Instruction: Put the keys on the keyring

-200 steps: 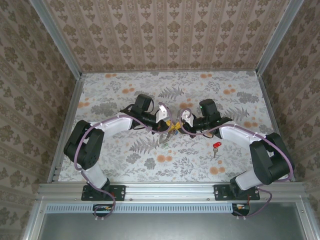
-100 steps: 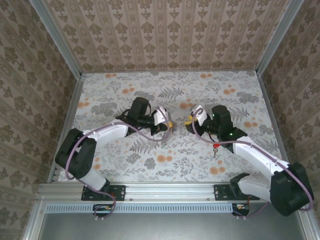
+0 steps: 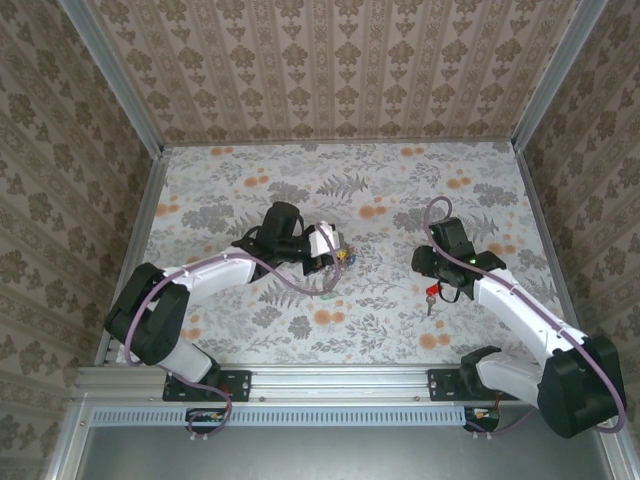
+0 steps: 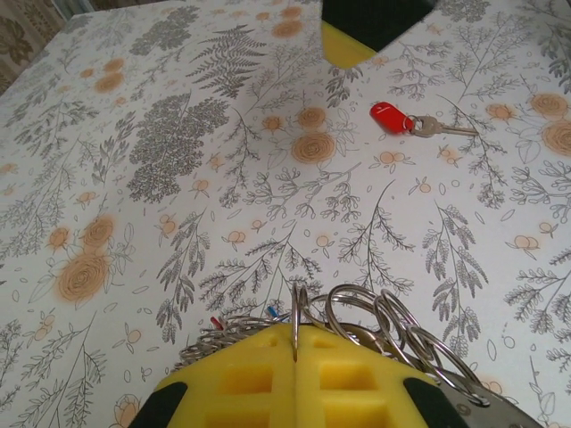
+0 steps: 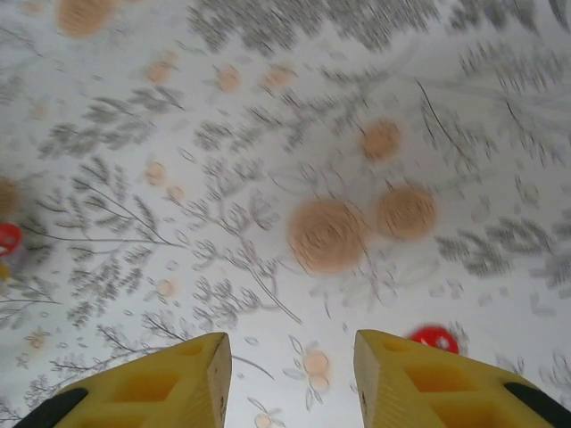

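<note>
My left gripper (image 4: pixel 294 335) is shut on the keyring (image 4: pixel 393 328), a bunch of thin silvery loops that stick out past its yellow fingers. Small red and blue key tips (image 4: pixel 270 310) peek out beside the loops. From above, the left gripper (image 3: pixel 335 254) holds this bundle near the table's middle. A loose red-headed key (image 4: pixel 391 117) lies flat on the table, to the right in the top view (image 3: pixel 432 293). My right gripper (image 3: pixel 432 278) hovers just above it. Its jaws (image 5: pixel 290 374) are open and empty, with the red key head (image 5: pixel 434 339) just past the right finger.
The floral tablecloth (image 3: pixel 400 190) covers the table, which patterned walls close in on three sides. A metal rail (image 3: pixel 340 380) runs along the near edge at the arm bases. A blurred red spot (image 5: pixel 7 239) sits at the left edge of the right wrist view.
The right gripper has opened, left the keyring bundle and swung right and nearer, over the red key. The left gripper stays shut on the keyring and has shifted slightly.
</note>
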Controlling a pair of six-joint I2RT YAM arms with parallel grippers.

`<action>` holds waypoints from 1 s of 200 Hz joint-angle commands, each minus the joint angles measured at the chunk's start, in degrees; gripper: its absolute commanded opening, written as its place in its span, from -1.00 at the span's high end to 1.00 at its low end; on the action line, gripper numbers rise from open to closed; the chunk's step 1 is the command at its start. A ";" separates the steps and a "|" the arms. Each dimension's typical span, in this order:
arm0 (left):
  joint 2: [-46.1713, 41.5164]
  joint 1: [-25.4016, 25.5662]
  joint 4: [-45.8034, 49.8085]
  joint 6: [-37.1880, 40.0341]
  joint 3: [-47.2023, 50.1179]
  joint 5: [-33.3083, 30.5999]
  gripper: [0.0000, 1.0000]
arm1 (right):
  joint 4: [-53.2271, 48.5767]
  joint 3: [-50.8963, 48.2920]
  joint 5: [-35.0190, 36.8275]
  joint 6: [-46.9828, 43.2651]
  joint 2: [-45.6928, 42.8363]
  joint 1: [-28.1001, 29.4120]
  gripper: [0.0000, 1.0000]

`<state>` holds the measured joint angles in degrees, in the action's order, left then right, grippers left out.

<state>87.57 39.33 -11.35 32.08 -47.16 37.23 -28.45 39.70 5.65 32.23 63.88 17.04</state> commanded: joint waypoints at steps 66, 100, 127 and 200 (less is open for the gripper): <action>-5.58 4.63 -11.14 3.39 6.10 -10.08 1.00 | -6.57 -1.77 -0.25 9.48 -1.06 -0.85 0.15; -6.18 6.97 -12.19 6.44 7.47 -16.35 1.00 | -7.90 -2.52 0.57 10.53 -2.25 -1.30 0.15; -6.36 6.99 -11.91 6.90 7.43 -16.90 1.00 | -8.22 -2.78 0.65 11.24 -2.62 -1.41 0.15; -4.04 1.78 -10.09 -4.50 4.91 -6.41 1.00 | -10.51 -0.51 -2.71 11.28 5.99 -1.46 0.15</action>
<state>83.50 43.24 -20.60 33.32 -39.92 24.53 -35.77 37.76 4.95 42.46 67.26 15.94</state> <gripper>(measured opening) 0.042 0.439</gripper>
